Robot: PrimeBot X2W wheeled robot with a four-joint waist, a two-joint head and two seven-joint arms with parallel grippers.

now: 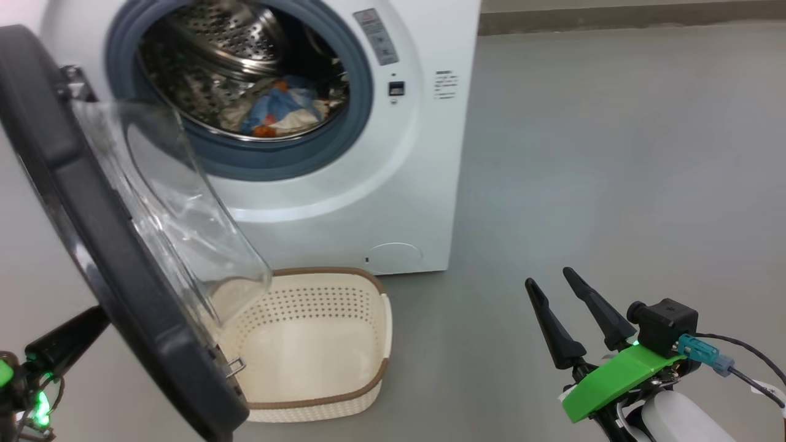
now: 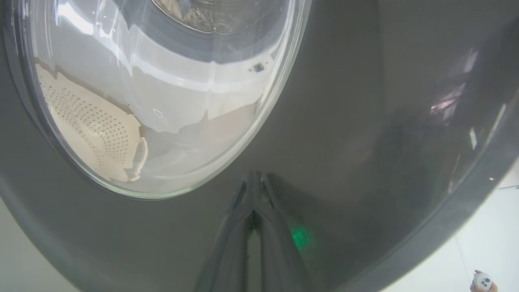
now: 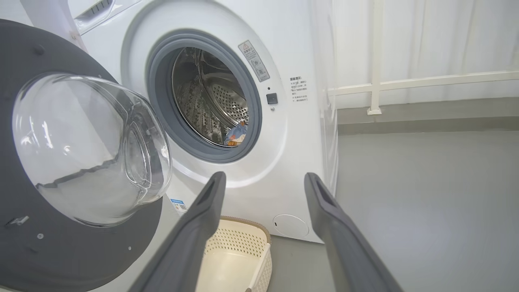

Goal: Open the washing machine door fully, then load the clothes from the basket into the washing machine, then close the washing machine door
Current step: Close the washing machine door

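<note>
The white washing machine [image 1: 424, 184] stands with its round black door [image 1: 92, 245] swung out to the left, the clear bowl window [image 1: 178, 209] facing the drum. Blue, orange and cream clothes [image 1: 279, 110] lie inside the steel drum, also seen as clothes [image 3: 236, 134] in the right wrist view. The cream basket [image 1: 368, 331] sits on the floor under the door with nothing in it. My left gripper [image 2: 254, 180] is shut, its tips against the door's glossy outer face [image 2: 365, 121]. My right gripper [image 1: 548, 276] hangs open to the right of the basket, holding nothing.
Grey floor [image 1: 614, 153] stretches to the right of the machine. A white railing [image 3: 377, 81] and pale curtain stand behind it. A hand with a small white remote [image 2: 482, 281] shows past the door's edge. The door overhangs the basket's left part.
</note>
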